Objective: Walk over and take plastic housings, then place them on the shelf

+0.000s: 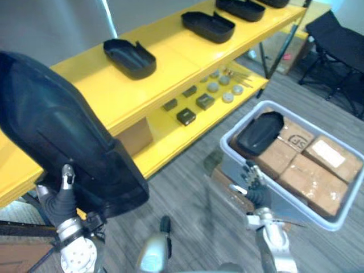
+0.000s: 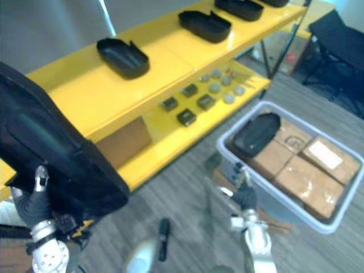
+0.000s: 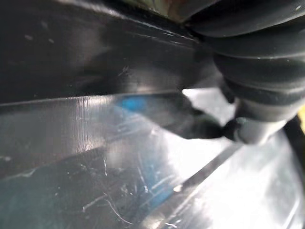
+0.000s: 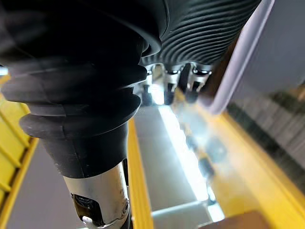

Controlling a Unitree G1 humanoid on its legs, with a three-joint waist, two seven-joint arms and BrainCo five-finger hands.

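Left hand [image 1: 63,193] round black housing [image 1: 51,125], scratches plain in wrist view; right hand [image 1: 254,185] slack.

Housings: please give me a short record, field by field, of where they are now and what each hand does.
left hand: holds housing, raised by shelf
right hand: open, empty, by bin
shelf top: row of housings
lower level: small parts
in bin: bin housing, boxes
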